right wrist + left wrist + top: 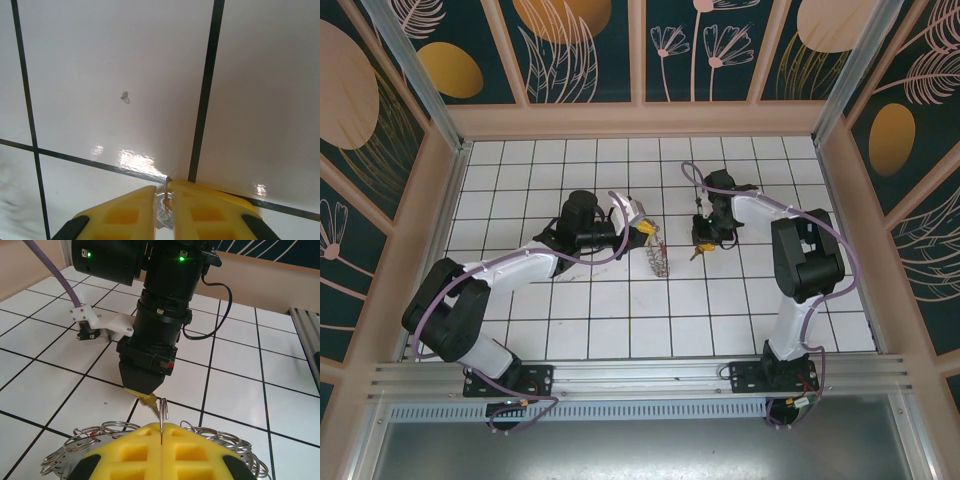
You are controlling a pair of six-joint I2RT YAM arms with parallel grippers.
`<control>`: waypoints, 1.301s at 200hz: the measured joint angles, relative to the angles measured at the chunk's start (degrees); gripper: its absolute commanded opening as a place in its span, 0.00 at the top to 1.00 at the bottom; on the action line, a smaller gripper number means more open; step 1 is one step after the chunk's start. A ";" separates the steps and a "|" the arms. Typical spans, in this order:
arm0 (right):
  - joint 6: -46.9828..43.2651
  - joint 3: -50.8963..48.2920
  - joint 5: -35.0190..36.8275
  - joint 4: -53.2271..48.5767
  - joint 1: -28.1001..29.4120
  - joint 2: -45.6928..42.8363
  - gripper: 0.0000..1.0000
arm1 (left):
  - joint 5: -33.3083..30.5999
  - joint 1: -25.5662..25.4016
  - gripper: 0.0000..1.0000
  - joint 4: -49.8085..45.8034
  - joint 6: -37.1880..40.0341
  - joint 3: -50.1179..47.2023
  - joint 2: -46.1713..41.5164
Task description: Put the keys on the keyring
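Left pinched closed, right part open | left gripper (161, 434) grips keyring (67, 454) edge | right gripper (167, 188) around small key (163, 210)

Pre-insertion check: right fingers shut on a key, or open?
Part open around the key: the yellow right fingers nearly meet, its thin metal not pinched between them.

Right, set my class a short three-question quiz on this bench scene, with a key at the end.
1. True or false: the left gripper is shut on the large pale grey flat keyring fringed with small metal loops.
2. What pinches the small silver metal piece? A) left gripper B) right gripper C) nothing
3. Fill in: the tabletop is covered in white square ____ with dark joints.
Key: 1 true; 2 C; 3 tiles.
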 measured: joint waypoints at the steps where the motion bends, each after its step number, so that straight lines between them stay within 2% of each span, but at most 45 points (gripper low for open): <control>1: -0.02 0.00 0.00 0.00 0.00 0.00 0.85 | 0.00 0.00 1.00 0.00 0.00 0.00 0.00; 134: -0.04 0.00 0.02 -0.04 0.00 0.02 0.87 | 0.00 0.00 1.00 0.00 -0.17 0.00 0.00; 207: -0.04 -0.11 0.02 -0.07 0.00 0.04 0.84 | 0.00 0.00 1.00 0.00 -0.20 0.00 0.00; 260: -0.04 -0.59 0.35 -0.07 0.00 0.04 0.87 | 0.00 0.00 1.00 0.02 -0.22 0.00 0.00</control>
